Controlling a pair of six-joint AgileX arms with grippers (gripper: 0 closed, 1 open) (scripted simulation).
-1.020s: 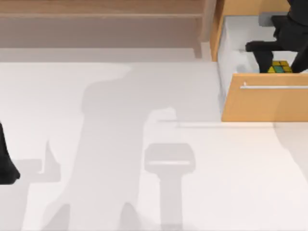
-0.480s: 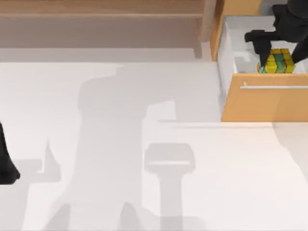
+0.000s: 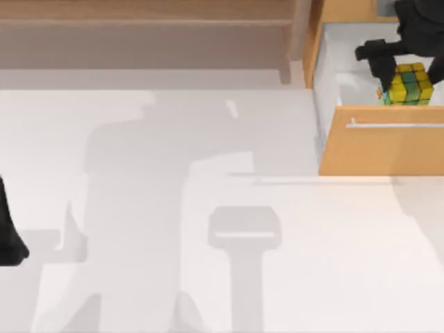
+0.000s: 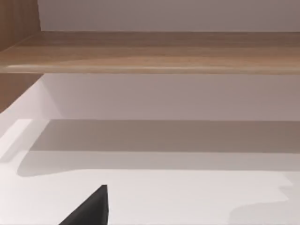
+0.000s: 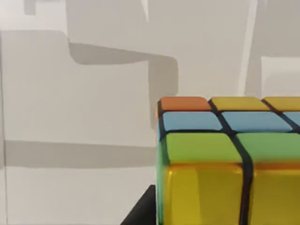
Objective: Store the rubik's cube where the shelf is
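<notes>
Change since a moment ago: rubik's cube point(image 3: 410, 84) now sits higher in the top view and shows more of its faces than half a second back, when it was lower in the drawer; the right arm has risen with it toward the upper right corner of the frame.
Right gripper point(image 3: 408, 78): black, at the upper right of the top view, over the open drawer, clenched on the cube with one dark finger to the cube's left and the rest of the arm above it.
Rubik's cube, top view: yellow and green squares with dark lines, held just above the drawer front, at the far right of the frame.
Rubik's cube, right wrist view point(image 5: 229, 159): fills the lower right of the frame, with orange, yellow, blue and green squares on show; pale drawer walls lie behind it.
Drawer cabinet point(image 3: 381, 149): orange wood, right side of the top view, its drawer pulled out, white inside, a thin silver handle point(image 3: 395, 125) across the front.
Shelf point(image 3: 146, 24): long, light brown, along the upper left and middle of the top view, with a shadowed recess under its board and an upright post next to the cabinet; well apart from the cube.
Shelf, left wrist view point(image 4: 150, 54): the board runs across the upper part of the frame.
Left gripper point(image 3: 8, 232): parked at the left edge of the top view, lower half; I cannot tell how its fingers stand.
Table point(image 3: 208, 277): white, crossed by grey shadows of the arms.
</notes>
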